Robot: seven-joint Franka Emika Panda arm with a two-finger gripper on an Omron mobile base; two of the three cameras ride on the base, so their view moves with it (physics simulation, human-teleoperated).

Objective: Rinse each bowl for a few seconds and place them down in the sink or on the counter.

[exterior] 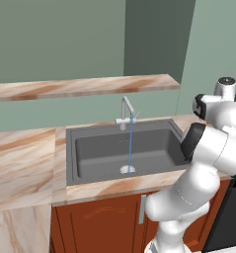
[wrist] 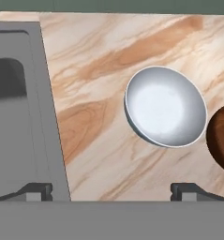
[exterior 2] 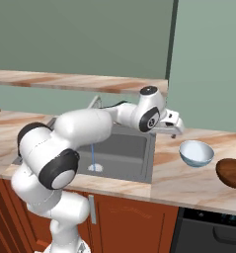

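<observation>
1. Two bowls sit on the desk point(exterior 2: 188, 183), right of the sink point(exterior 2: 134, 148); water streams from the faucet point(exterior: 126, 109).
2. Jaws point(exterior 2: 175, 127) wide open, empty, above the desk between sink and pale bowl point(exterior 2: 196, 153).
3. Brown bowl point(exterior 2: 232, 172) just right of the pale one.

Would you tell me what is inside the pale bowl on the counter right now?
The pale bowl sits upright on the counter and looks empty: its light inside shows bare. What lies beneath it is covered.

Marble shelf plank point(exterior: 85, 87) on green wall; black appliance point(exterior 2: 211, 232), perhaps oven
</observation>
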